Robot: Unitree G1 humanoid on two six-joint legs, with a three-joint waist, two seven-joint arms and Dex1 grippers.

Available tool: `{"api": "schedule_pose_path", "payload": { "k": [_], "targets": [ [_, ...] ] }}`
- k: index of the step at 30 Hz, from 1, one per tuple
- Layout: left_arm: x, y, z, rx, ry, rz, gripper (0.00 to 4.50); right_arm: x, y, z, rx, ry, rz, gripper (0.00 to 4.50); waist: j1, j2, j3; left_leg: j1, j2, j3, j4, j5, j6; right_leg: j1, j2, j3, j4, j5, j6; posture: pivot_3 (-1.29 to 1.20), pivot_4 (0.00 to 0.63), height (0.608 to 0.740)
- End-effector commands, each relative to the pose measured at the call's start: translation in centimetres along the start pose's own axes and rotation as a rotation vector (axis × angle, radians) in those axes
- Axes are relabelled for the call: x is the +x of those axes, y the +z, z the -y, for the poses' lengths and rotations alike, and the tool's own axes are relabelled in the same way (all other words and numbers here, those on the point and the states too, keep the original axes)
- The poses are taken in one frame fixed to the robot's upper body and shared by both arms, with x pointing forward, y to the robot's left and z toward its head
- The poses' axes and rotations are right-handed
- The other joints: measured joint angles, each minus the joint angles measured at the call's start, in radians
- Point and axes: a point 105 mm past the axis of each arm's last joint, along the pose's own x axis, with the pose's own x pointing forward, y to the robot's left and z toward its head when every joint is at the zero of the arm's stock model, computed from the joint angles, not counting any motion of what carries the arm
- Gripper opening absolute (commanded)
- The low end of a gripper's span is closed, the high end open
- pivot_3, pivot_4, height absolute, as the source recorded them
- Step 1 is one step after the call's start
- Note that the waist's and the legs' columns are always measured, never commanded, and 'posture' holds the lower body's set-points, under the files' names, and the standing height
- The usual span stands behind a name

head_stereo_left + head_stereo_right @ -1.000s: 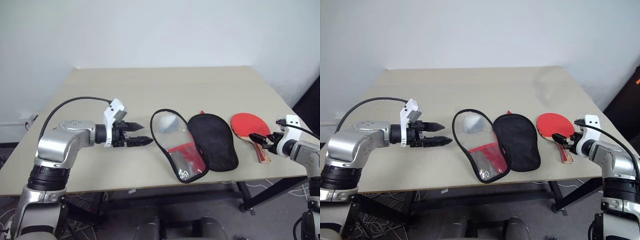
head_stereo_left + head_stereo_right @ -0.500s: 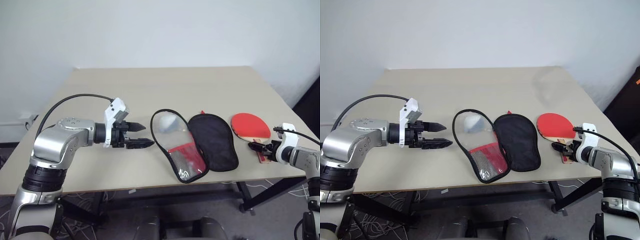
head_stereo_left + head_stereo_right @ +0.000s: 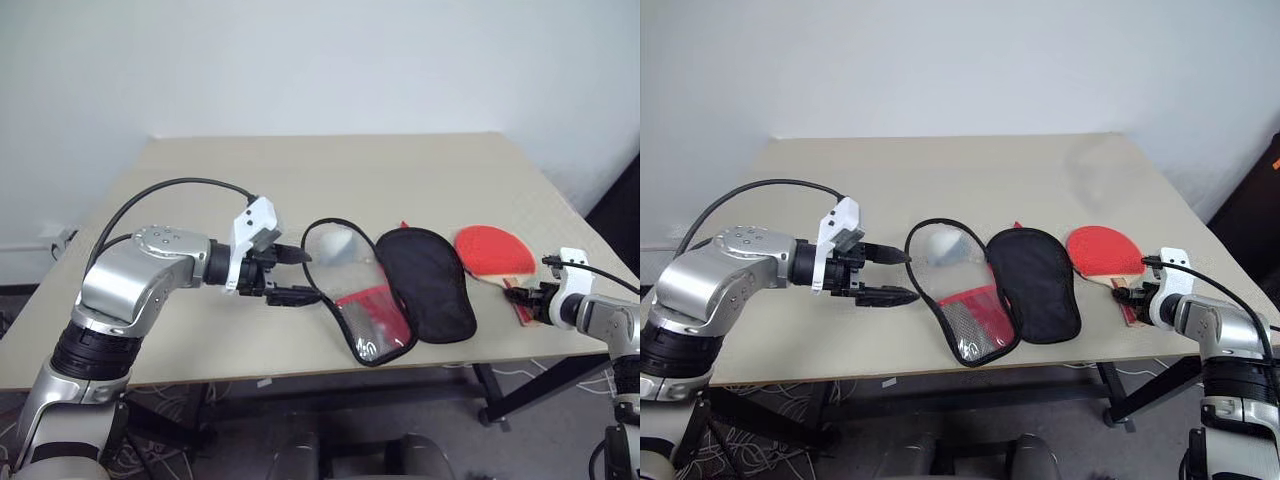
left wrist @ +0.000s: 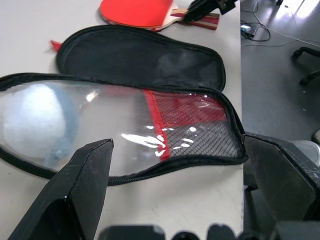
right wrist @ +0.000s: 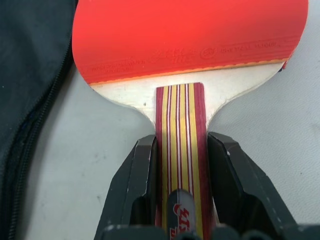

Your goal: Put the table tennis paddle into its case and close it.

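while the left end effector (image 3: 290, 275) hovers with its fingers spread wide just left of the case (image 3: 390, 290), it looks placed to steady or lift the near flap once the paddle arrives. the case lies unzipped and splayed open mid-tabletop (image 3: 300, 170), its clear panel half on the left with a pale round shape under the plastic, its black-lined half on the right, so the pocket is ready to receive. farther right, just beside the case and near the tabletop's right edge, lies the table tennis paddle (image 3: 492, 250). the right end effector (image 5: 180, 200) pinches its striped wooden handle from both sides, a grip that should let the blade slide in first.
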Motion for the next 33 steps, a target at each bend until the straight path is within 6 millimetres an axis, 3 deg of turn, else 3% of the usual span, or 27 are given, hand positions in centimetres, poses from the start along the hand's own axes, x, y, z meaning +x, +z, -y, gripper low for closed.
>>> {"api": "schedule_pose_path", "payload": {
  "k": [1, 5, 10, 15, 21, 26, 33],
  "targets": [
    [0.6, 1.0, 0.4, 0.061, -0.021, 0.017, 4.50, -0.1, 1.3, 0.0, -0.037, -0.019, 0.038, 1.14, 0.000, 0.000, 0.000, 0.000, 0.000, 0.000, 0.000, 0.000, 0.000, 0.000, 0.000, 0.000, 0.000, 0.000, 0.000, 0.00, 0.000, 0.724],
    [1.8, 1.2, 0.6, 0.061, -0.046, 0.034, 4.50, 0.2, 1.6, -0.1, -0.059, -0.030, 0.035, 1.14, -0.003, 0.000, 0.000, 0.000, 0.000, 0.000, 0.000, 0.000, 0.000, 0.000, 0.000, 0.001, 0.000, 0.000, 0.000, 0.00, 0.000, 0.724],
    [2.6, 1.3, 0.4, 0.052, -0.057, 0.051, 4.50, -0.2, 3.4, 0.5, -0.041, -0.085, 0.077, 1.14, -0.004, 0.001, 0.000, 0.001, 0.000, 0.001, 0.000, 0.001, 0.002, 0.000, 0.001, 0.002, 0.001, 0.000, 0.000, 0.00, 0.000, 0.724],
    [2.8, 1.0, 0.4, 0.045, -0.055, 0.050, 4.50, -2.1, 5.9, 0.7, -0.051, -0.113, 0.154, 1.14, 0.001, 0.002, 0.000, 0.000, 0.000, 0.001, 0.000, 0.002, 0.004, -0.001, 0.001, 0.003, 0.001, 0.000, 0.000, 0.00, 0.000, 0.724],
    [2.8, 0.8, -0.1, 0.033, -0.046, 0.048, 4.50, -3.9, 8.4, -1.1, -0.129, -0.107, 0.250, 1.14, -0.001, 0.003, 0.000, 0.000, 0.000, 0.001, 0.000, 0.002, 0.003, -0.002, 0.001, 0.003, 0.001, 0.000, 0.000, 0.00, 0.000, 0.724],
    [3.0, 0.1, -0.6, 0.018, -0.047, 0.028, 4.50, -4.5, 9.3, -4.4, -0.196, -0.052, 0.308, 1.14, -0.001, 0.003, 0.000, 0.000, 0.000, 0.001, 0.000, 0.002, 0.003, -0.002, 0.001, 0.003, 0.001, 0.000, 0.000, 0.00, 0.000, 0.724],
    [3.5, 0.0, -1.6, 0.002, -0.039, 0.028, 4.50, -2.9, 7.8, -10.9, -0.162, 0.067, 0.271, 1.14, 0.000, 0.002, 0.000, -0.001, 0.001, 0.001, 0.000, 0.001, 0.002, -0.003, 0.001, 0.003, 0.002, 0.000, 0.000, 0.00, 0.000, 0.724]
  ]
}}
